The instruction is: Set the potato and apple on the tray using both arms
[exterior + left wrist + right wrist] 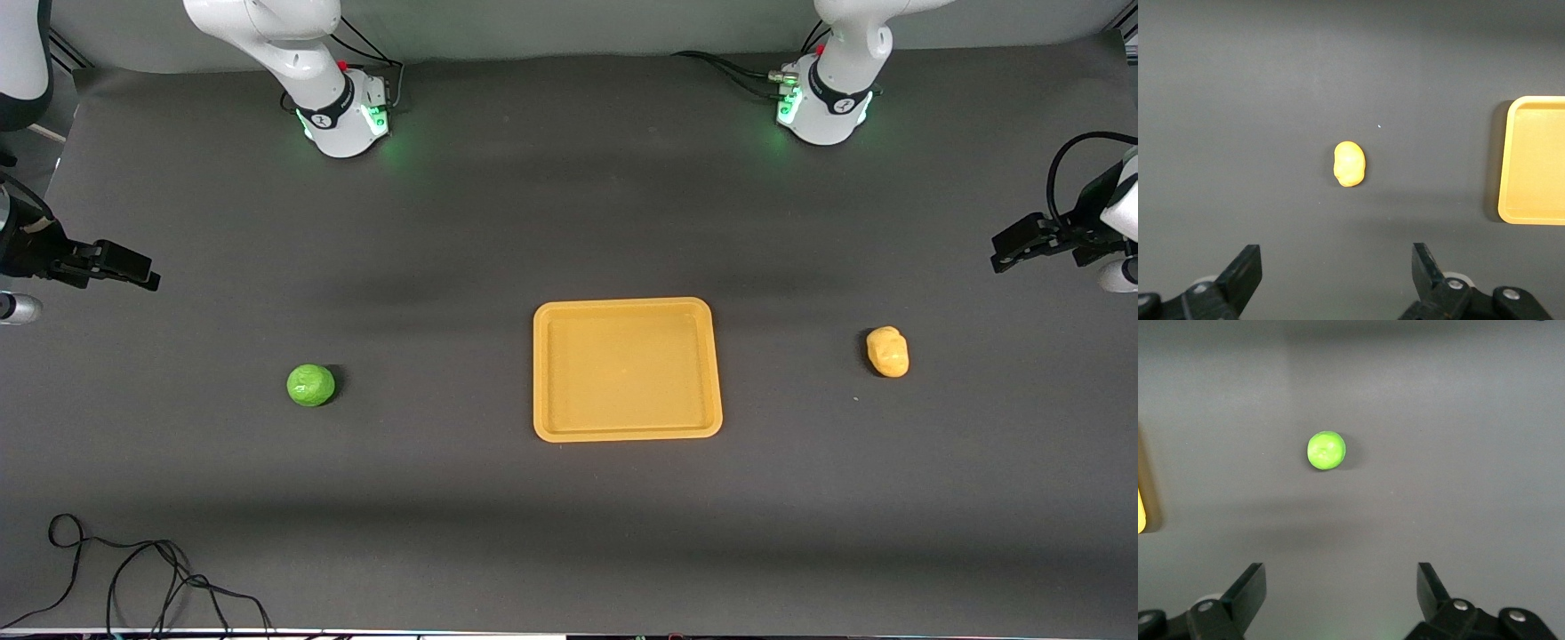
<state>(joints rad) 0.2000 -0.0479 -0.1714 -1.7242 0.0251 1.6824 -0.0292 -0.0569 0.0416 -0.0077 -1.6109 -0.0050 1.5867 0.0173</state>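
The orange-yellow tray (627, 430) lies flat mid-table and holds nothing. The lumpy yellow potato (888, 351) rests on the mat toward the left arm's end; the left wrist view shows the potato (1349, 164) well ahead of the fingers. The round green apple (310, 386) sits toward the right arm's end, and the apple (1326, 450) appears in the right wrist view. My left gripper (1005, 259) hovers open in the air at the left arm's end of the table, holding nothing. My right gripper (142, 271) hovers open at the right arm's end, likewise holding nothing.
A loose black cable (133, 578) lies at the table's near edge toward the right arm's end. The two arm bases (351, 116) glow green along the table's back edge. A corner of the tray (1531, 167) shows in the left wrist view.
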